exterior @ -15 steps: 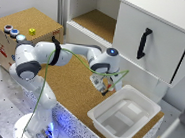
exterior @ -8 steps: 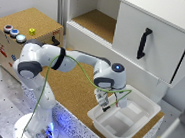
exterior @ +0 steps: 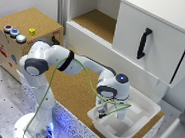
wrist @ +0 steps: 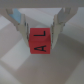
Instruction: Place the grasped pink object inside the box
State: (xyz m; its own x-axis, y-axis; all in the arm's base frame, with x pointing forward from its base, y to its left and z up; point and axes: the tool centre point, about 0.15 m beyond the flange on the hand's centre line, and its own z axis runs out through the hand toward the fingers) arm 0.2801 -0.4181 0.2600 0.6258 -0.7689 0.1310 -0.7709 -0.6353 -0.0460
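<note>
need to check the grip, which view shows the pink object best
The wrist view: the pink object fills the centre as a red cube with black letters, clamped between the fingers. In the exterior view the wrist hides it above the box.

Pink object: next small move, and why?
Probably lower a little, then open. The wrist view shows the pink object clamped between the fingers, with the box's white floor below it. In the exterior view the gripper is already over the box, near its edge on the exterior view's left, so release looks safe.

Exterior view looks down from high up, box (exterior: 140,114) at five o'clock. Wrist view, blurry, seemingly peers straight down, very close; both share the box.
</note>
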